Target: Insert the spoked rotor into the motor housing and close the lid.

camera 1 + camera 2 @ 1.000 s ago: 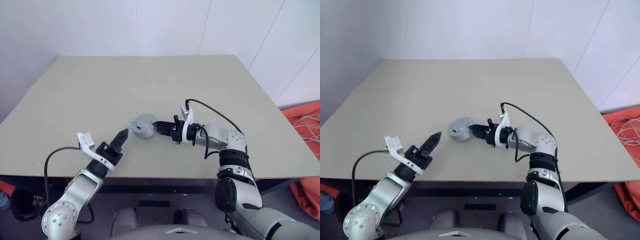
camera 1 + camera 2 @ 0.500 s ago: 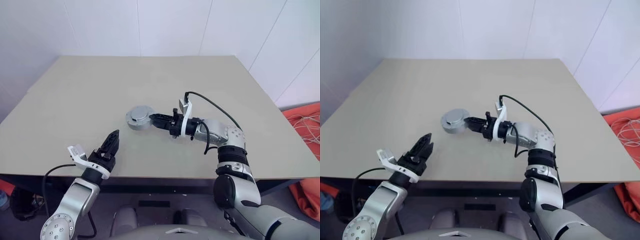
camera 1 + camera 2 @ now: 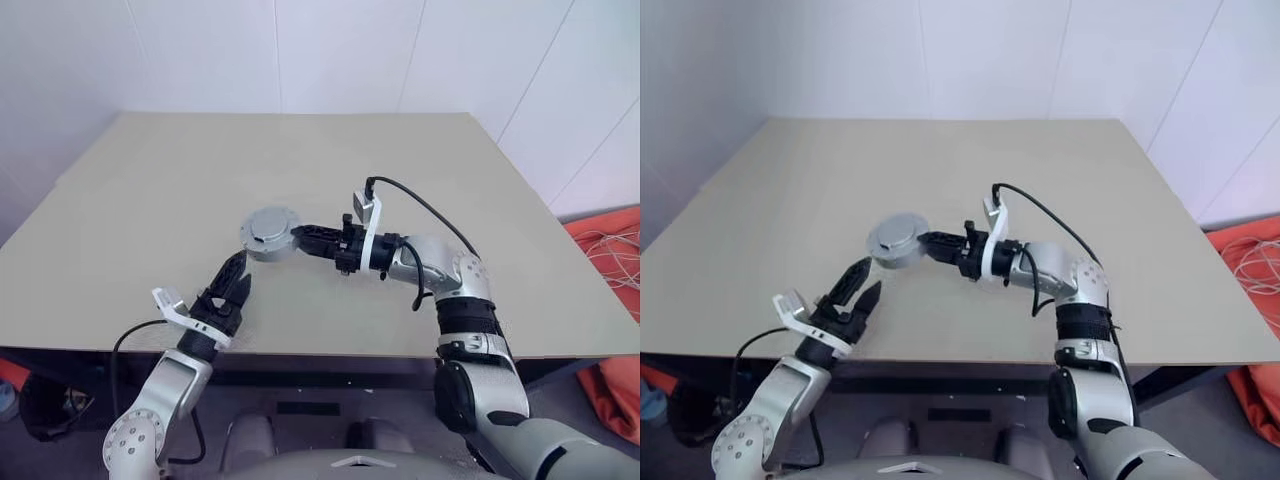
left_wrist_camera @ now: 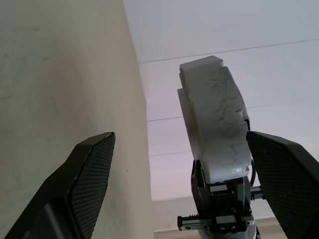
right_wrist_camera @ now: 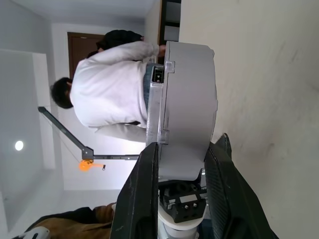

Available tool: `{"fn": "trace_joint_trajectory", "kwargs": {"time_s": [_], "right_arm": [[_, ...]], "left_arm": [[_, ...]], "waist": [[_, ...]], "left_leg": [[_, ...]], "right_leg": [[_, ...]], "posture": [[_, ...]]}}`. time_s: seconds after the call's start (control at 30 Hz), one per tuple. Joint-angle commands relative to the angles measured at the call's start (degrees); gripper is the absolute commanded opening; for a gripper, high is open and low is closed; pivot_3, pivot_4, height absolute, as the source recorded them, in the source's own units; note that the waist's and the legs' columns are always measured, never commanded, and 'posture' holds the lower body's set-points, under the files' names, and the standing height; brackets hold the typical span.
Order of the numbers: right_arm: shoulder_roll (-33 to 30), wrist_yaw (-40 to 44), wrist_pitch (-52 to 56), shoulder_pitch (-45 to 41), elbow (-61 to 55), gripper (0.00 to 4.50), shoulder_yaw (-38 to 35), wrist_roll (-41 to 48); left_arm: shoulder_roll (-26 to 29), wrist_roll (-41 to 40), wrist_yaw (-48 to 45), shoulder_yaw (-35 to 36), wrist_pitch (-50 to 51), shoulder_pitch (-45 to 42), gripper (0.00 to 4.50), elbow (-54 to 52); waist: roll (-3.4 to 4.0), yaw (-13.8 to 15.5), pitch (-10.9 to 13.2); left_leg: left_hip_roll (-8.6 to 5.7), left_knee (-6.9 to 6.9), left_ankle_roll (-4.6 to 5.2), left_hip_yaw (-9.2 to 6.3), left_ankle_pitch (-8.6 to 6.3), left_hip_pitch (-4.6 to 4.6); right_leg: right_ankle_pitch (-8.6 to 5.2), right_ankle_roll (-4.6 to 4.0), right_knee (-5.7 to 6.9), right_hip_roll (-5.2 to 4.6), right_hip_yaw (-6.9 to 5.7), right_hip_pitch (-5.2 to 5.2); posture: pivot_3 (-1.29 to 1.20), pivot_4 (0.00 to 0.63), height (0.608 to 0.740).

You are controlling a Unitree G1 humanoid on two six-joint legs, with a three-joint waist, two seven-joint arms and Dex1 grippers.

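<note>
The left gripper's (image 3: 238, 272) black fingers have just sprung wide, empty; the right gripper (image 3: 297, 234) clamps the round grey metal motor housing (image 3: 268, 232), lifted off the beige table (image 3: 420, 170) above them, apparently closed.

Both eye views look down over the table (image 3: 150, 180); wrist views sit close, sharing the motor housing (image 5: 189, 104).

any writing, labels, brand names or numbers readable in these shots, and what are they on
None can be read.
The round grey motor case held in the right claw shows a bare metal face, no lettering.
The left claw and the table carry no marks.
The white top of the person past the table shows no print.
</note>
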Motion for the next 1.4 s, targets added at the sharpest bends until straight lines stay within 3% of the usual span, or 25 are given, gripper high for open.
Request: {"fn": "trace_joint_trajectory", "kwargs": {"time_s": [0.03, 0.63, 0.73, 0.9, 0.93, 1.4], "right_arm": [[0.0, 1.3, -1.1, -0.8, -4.2, 1.06, 0.0, 4.1], [-0.7, 2.1, -0.8, -0.3, -4.8, 1.06, 1.8, 4.1], [-0.5, 2.0, -1.1, -0.1, -5.0, 1.06, 1.8, 4.1], [-0.2, 2.0, -1.2, 0.0, -5.0, 1.06, 2.0, 4.1], [-0.2, 2.0, -1.3, -0.1, -4.9, 1.06, 2.0, 4.1], [0.3, 2.4, -3.1, 1.0, -6.5, 1.06, 1.7, 4.1]], "left_arm": [[0.0, -2.6, -1.6, -0.4, 0.2, -1.9, 4.49, -1.2], [-2.8, -8.3, 7.6, -3.1, 0.5, -10.1, 4.49, 3.2], [-2.9, -9.0, 9.3, -3.3, 0.1, -9.9, 3.93, 2.4], [-3.0, -9.7, 11.2, -3.5, -0.4, -9.8, 2.28, 1.1], [-2.9, -9.9, 11.5, -3.5, -0.5, -9.8, 2.16, 0.9], [-3.5, -10.6, 13.5, -4.2, -2.6, -9.1, 2.16, -1.9]], "waist": [[0.0, 0.0, 0.0], [-0.05, 0.0, 0.0], [-0.05, 0.0, 0.0], [-0.05, 0.0, 0.0], [-0.05, 0.0, 0.0], [-0.06, 0.0, 0.0]], "left_leg": [[0.0, 0.02, 0.0, 0.0, 0.0, -0.01], [-0.01, 0.13, -0.01, -0.06, 0.01, -0.04], [-0.02, 0.14, -0.01, -0.06, 0.01, -0.04], [-0.01, 0.17, -0.01, -0.07, 0.01, -0.04], [-0.02, 0.18, -0.01, -0.07, 0.01, -0.03], [-0.01, 0.23, -0.01, -0.08, 0.01, -0.04]], "right_leg": [[0.01, 0.01, 0.0, 0.0, 0.0, 0.0], [0.1, 0.15, 0.01, -0.01, 0.0, 0.15], [0.1, 0.15, 0.01, -0.02, 0.0, 0.15], [0.11, 0.17, 0.01, -0.02, -0.01, 0.19], [0.11, 0.17, 0.01, -0.02, -0.01, 0.2], [0.13, 0.21, 0.01, -0.02, -0.01, 0.23]], "posture": [[0.0, 0.0, 0.74], [0.0, 0.0, 0.74], [0.0, 0.0, 0.74], [0.0, 0.0, 0.74], [0.0, 0.0, 0.74], [0.0, 0.0, 0.74]]}}
